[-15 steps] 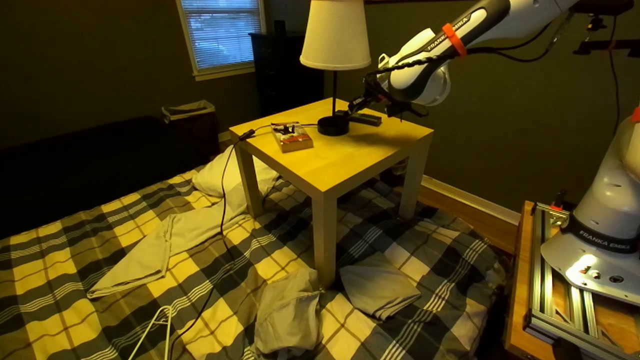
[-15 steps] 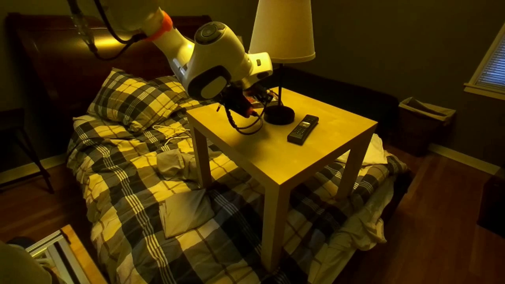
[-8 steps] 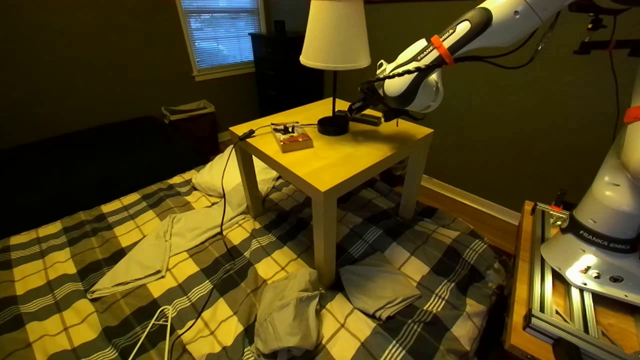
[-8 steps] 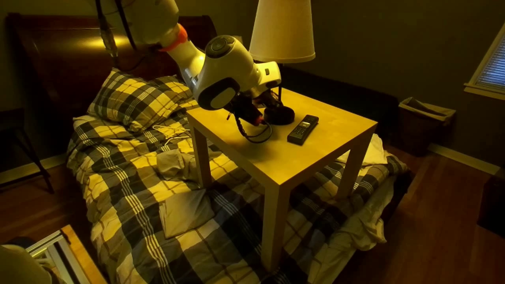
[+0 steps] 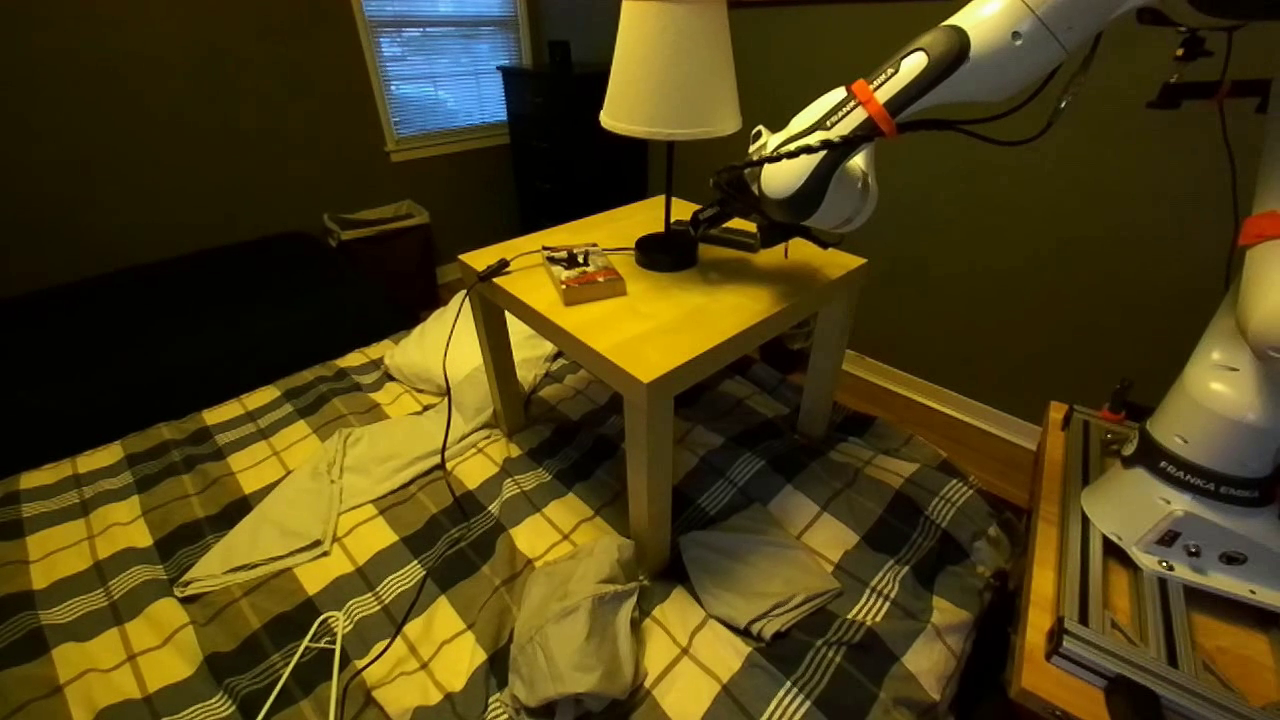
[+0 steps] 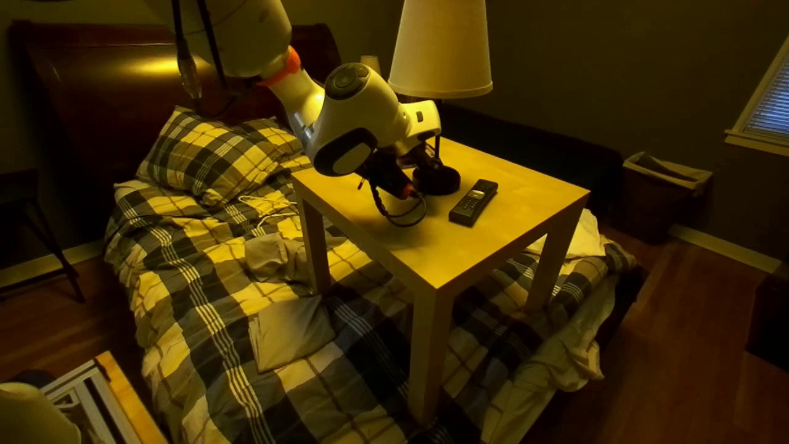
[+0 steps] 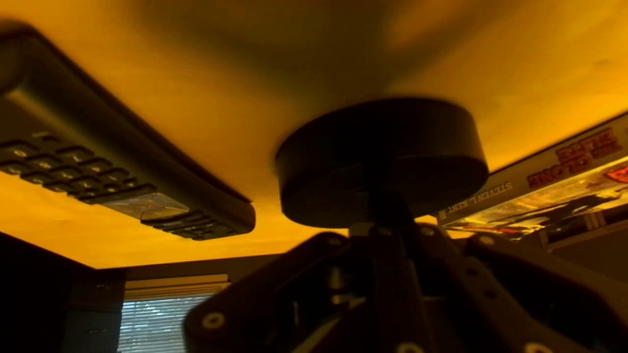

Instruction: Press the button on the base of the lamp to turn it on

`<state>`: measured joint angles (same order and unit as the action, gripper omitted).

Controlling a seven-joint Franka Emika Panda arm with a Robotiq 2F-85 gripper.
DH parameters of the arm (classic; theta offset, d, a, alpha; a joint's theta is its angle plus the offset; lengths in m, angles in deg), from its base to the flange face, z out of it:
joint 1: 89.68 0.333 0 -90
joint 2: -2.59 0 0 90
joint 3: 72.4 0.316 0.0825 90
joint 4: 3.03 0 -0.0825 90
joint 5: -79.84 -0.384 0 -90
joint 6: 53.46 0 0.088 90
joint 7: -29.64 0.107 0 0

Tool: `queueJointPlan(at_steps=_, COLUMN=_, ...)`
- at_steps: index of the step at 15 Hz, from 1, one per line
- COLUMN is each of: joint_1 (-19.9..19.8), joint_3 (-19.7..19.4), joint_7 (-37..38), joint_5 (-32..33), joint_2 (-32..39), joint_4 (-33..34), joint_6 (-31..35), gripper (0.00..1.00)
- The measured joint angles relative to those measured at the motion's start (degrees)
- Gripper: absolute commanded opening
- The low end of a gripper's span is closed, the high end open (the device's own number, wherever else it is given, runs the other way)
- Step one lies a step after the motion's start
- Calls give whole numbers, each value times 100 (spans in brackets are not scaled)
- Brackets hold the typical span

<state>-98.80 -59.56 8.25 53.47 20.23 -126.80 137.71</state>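
One flat, round, dark base (image 5: 666,254)

Window (image 5: 445,70): in an exterior view it stands at the back, left of centre; the camera looks down at a slant over the bed (image 5: 300,480).
Headboard (image 6: 80,98): in an exterior view it rises at the back, far left; the camera also looks downward, at middle distance.
Tabletop (image 6: 524,203): near the middle of both exterior views, faced from different sides.
Claw (image 7: 387,220): the wrist camera looks along it from close by, facing the base (image 7: 378,157) very near, the scene upside down.
Remote (image 7: 122,152): shared by all three views, largest in the wrist view.
Book (image 5: 585,275): shared by an exterior view and the wrist view.
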Motion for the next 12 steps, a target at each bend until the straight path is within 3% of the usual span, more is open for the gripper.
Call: queueJointPlan(at_steps=12, joint_1=-287, joint_3=299, joint_7=0, joint_5=16, joint_2=252, joint_4=140, joint_6=317, gripper=0)
